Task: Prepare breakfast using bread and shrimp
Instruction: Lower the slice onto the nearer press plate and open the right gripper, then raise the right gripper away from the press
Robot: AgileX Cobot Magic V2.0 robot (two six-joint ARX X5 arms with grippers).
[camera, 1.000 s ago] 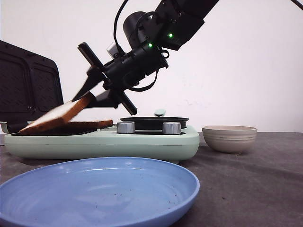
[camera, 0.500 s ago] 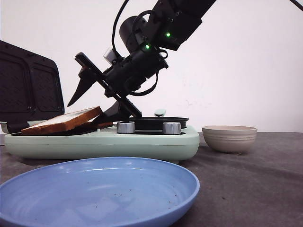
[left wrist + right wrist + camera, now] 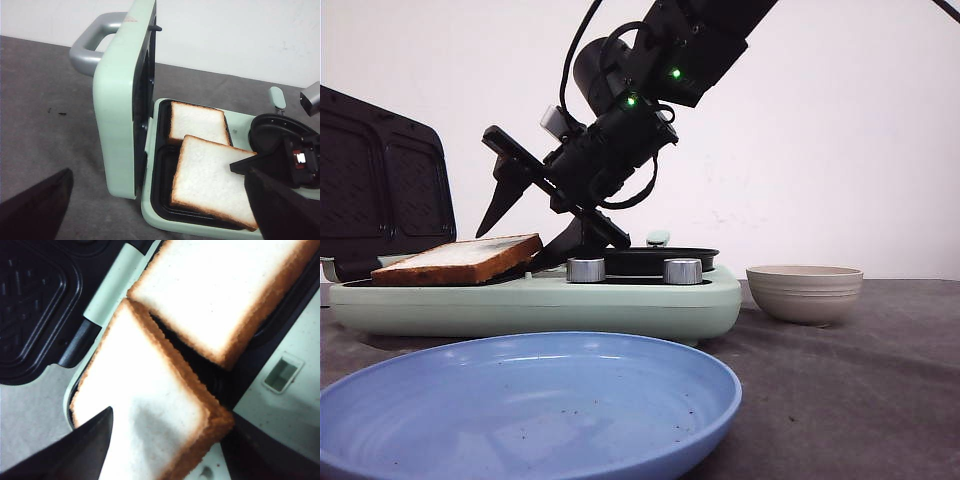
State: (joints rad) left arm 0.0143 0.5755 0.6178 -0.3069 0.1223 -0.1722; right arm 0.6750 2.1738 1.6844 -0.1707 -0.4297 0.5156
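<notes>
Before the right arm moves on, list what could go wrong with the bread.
1. The nearer slice sits askew over its well; closing the lid may pinch it crooked.
2. The open right hand brackets that slice's edge; a careless retreat could drag it off the sandwich maker.

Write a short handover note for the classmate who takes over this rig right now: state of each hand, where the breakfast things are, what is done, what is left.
Right hand: open, empty, over the sandwich maker, one finger above and one beside the near bread slice.
Left hand: only dark finger edges show in its wrist view; cannot tell its state.
Bread: both slices lie in the maker's open tray; the far slice sits behind the near one.
Shrimp: not visible; the bowl's inside is hidden.
Plate: empty.
Done: bread is in the maker.
Left: add shrimp, likely close the lid, plate up.
</notes>
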